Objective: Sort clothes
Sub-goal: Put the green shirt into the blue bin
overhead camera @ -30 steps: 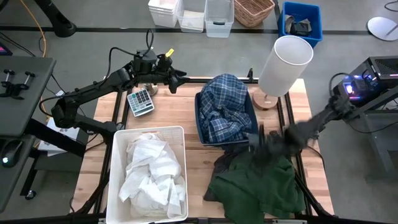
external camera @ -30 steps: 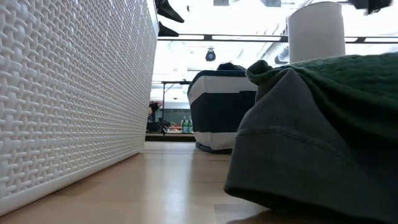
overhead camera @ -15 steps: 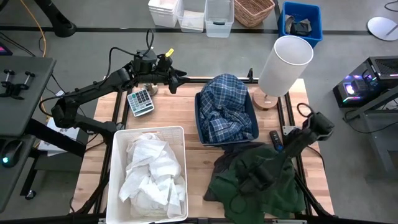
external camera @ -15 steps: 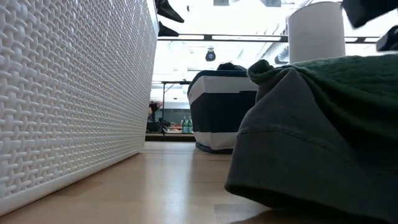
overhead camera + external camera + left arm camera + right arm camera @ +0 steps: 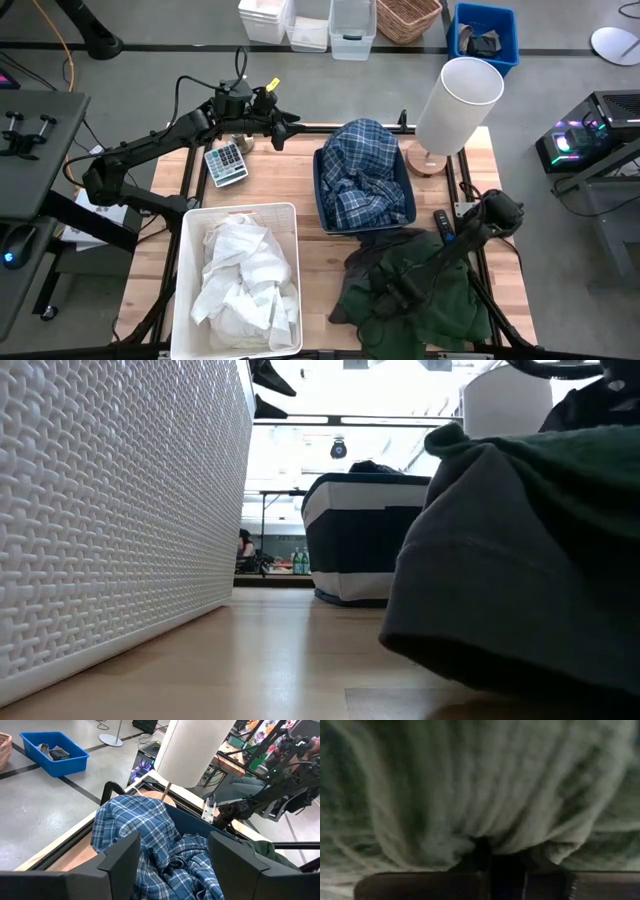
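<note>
White clothes fill the white bin at the near left. A blue-and-white plaid shirt lies in the dark blue bin at mid table. A dark green garment lies heaped at the near right, over a dark grey one. My right gripper is down on the green heap and shut on it. At the far left my left gripper hovers open above the table, with nothing between its fingers. My right gripper has a bunched fold of the dark green garment pinched between its two fingers; how many layers cannot be told. It comes from above, slanting in from the table's right. The rest of the garment lies on the grey one and the table.
A tall white cylinder lamp stands at the far right on a round wooden base. A calculator lies at the far left and a dark remote beside the blue bin. Baskets and bins stand on the floor beyond the table.
My right gripper has come down and toward the table's near edge, from beside the blue bin onto the green garment. The heap's left edge has drawn toward the right, and its top has risen a little.
</note>
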